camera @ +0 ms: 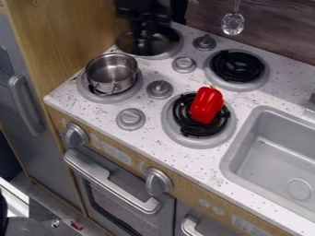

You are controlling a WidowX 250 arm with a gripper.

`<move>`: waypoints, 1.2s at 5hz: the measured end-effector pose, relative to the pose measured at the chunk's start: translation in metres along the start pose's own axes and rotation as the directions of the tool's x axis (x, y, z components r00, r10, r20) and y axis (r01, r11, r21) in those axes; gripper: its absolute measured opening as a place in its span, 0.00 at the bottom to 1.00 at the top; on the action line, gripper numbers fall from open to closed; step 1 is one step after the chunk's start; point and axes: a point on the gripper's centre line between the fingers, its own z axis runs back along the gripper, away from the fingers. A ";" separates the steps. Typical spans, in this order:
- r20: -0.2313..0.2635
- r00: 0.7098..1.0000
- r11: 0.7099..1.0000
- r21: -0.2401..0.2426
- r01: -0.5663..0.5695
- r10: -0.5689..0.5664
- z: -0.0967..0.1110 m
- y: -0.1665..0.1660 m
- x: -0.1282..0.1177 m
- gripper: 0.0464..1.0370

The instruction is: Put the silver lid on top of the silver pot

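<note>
On speckled white stovetop (pixel 98 109), see shiny silver-rimmed round lid (pixel 129 44) at back-left burner (pixel 174 50), below black robot gripper (pixel 144 33); can't tell if clamped or apart. Goes on open silver metal pot (pixel 112 86), front-left. Probably stiff, light, slippery; grip top-centre.

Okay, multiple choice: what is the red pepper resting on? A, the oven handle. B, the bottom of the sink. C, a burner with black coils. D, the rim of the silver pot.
C: the red pepper lies on the black coils of the burner nearest the sink.
</note>
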 end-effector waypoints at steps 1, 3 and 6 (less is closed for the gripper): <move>-0.006 0.996 0.996 -0.006 -0.087 0.087 0.001 0.033 -0.018 0.22; -0.025 0.988 0.987 -0.047 -0.151 0.150 -0.024 0.041 -0.023 0.22; -0.036 0.988 0.989 0.000 -0.150 0.149 -0.058 0.039 -0.010 0.26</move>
